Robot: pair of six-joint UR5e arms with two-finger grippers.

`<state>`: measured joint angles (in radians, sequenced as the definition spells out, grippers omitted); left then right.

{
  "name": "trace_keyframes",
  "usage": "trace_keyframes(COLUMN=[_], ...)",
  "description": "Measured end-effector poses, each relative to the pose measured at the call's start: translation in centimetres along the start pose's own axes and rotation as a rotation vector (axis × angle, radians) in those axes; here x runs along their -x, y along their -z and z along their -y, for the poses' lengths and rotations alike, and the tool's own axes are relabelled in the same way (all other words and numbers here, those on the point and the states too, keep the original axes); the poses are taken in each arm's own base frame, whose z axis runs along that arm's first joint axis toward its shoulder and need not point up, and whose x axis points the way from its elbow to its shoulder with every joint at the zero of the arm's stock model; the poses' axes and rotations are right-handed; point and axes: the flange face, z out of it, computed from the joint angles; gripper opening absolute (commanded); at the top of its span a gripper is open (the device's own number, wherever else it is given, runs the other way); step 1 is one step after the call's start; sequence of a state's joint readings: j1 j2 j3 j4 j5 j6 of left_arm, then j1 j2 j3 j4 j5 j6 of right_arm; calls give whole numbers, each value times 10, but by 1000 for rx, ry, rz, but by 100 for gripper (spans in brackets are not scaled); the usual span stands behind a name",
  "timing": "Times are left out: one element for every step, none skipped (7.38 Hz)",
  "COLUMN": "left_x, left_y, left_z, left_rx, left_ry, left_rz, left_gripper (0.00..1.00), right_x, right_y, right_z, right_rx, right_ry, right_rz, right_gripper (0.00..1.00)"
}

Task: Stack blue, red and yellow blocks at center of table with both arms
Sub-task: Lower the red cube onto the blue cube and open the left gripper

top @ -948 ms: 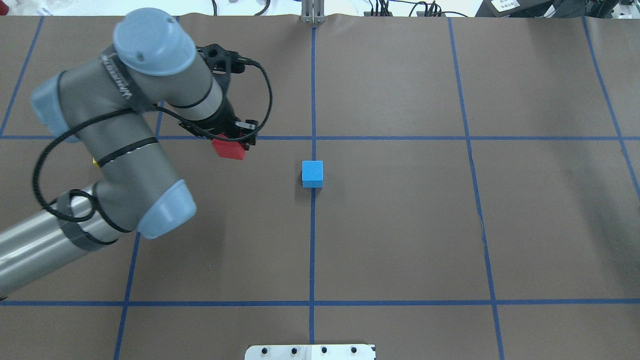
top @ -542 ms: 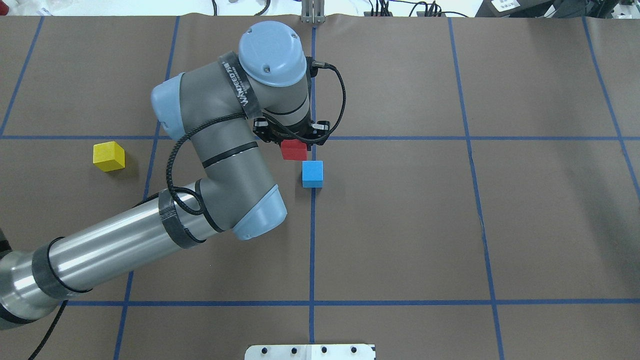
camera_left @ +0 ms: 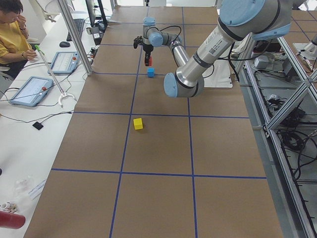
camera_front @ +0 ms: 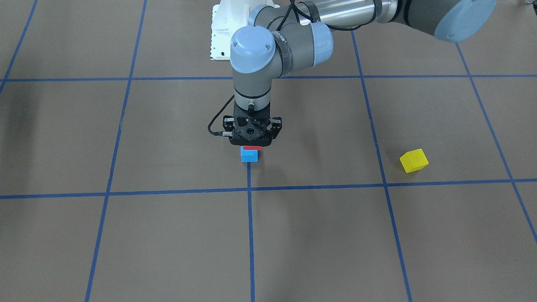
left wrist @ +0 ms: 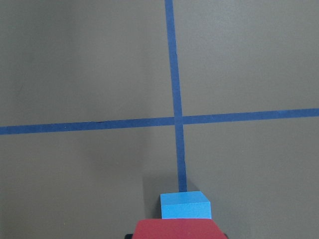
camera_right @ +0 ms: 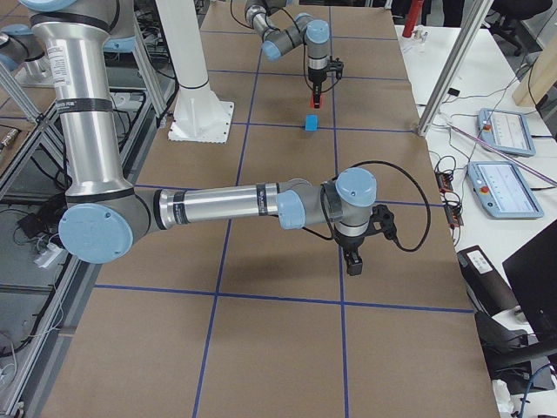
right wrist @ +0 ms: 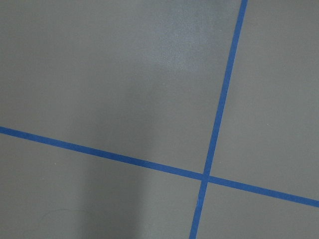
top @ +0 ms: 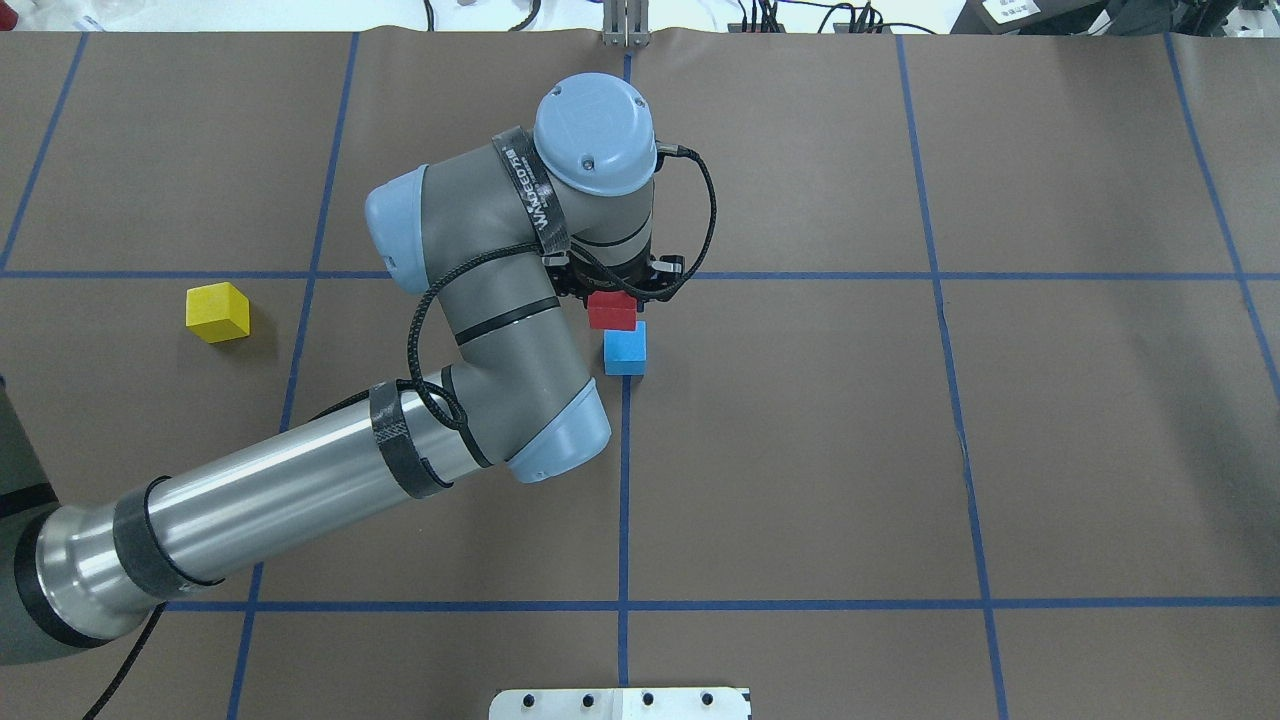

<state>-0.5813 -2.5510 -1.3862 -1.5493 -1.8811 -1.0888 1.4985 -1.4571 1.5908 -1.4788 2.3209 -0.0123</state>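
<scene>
Yellow block (top: 217, 312) is lying alone on the surface (top: 800, 450), well left of centre in the overhead view. Left gripper (top: 614, 303) is pointing straight down and clamping the red block (top: 612, 314) between its 2 fingers. Red block is hanging in the air above the blue block (top: 625, 350); both side views are showing a gap between the 2. Blue block is sitting on the centre grid line. Right gripper (camera_right: 352, 261) is pointing down at the surface, well apart from all 3 blocks; whether it is clenched or released cannot be told.
</scene>
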Motion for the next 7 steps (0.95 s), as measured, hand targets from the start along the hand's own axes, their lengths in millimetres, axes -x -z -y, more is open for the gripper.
trace_keyframes(left_x=[-5,-7,-7,-7,-8,-7,-7], left_y=[-12,-19,-23,-27,-30,-33,-34], left_z=[-3,-6,-7,-8,-9,-10,-10], left_rx=[1,3,4,2,-1,-1,-1], left_ry=[-11,-17,-21,-23,-28,-38,-46], left_rz=[-1,2,5,10,17,22,25], left_gripper=[0,0,0,0,0,0,0], right_x=[0,-1,-1,-1,-1,-1,-1], right_y=[0,0,1,1,1,1,1], right_z=[0,0,0,0,0,0,0], right_rx=[-1,-1,-1,-1,-1,-1,-1], right_ry=[-1,-1,-2,-3,-4,-4,-4], right_rz=[0,0,0,0,-1,-1,-1], right_gripper=[100,100,100,100,100,100,100])
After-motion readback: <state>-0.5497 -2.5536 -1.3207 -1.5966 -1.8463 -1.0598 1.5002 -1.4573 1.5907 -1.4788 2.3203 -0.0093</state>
